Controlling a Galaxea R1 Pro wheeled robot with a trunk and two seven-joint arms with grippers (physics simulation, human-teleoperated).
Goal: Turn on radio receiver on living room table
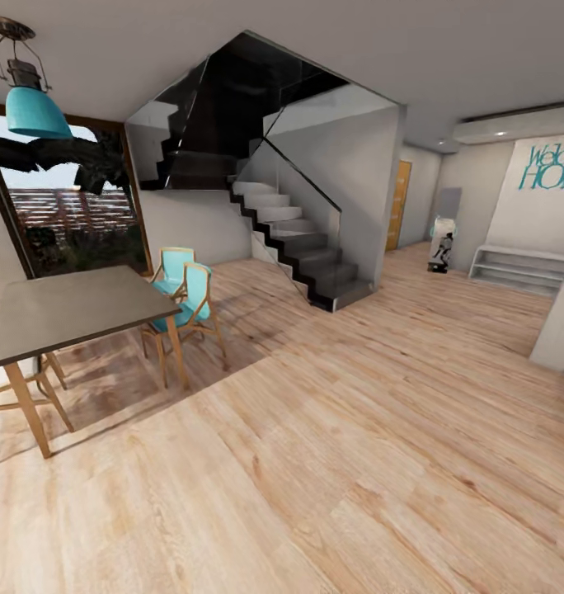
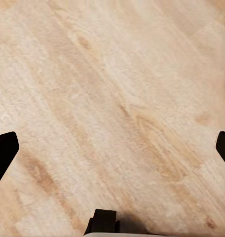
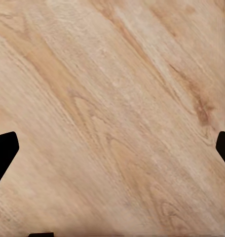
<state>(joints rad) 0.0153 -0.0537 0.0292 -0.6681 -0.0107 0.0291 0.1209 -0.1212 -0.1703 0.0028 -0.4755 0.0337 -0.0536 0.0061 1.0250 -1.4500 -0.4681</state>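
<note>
- Left tool (image 2: 112,153) and right tool (image 3: 112,158) each hang over bare wood floor (image 1: 356,462), fingers spread wide, nothing held.
- A grey dining table (image 1: 68,309) with turquoise chairs (image 1: 187,293) stands at left under a turquoise pendant lamp (image 1: 35,107).
- A dark staircase (image 1: 290,239) rises ahead.
- The radio's place cannot be told.

Left gripper (image 2: 112,148) hangs above the wood floor (image 2: 117,89), fingers (image 2: 4,153) set wide apart with nothing between them; a dark robot part (image 2: 103,221) sits over the floor.
</note>
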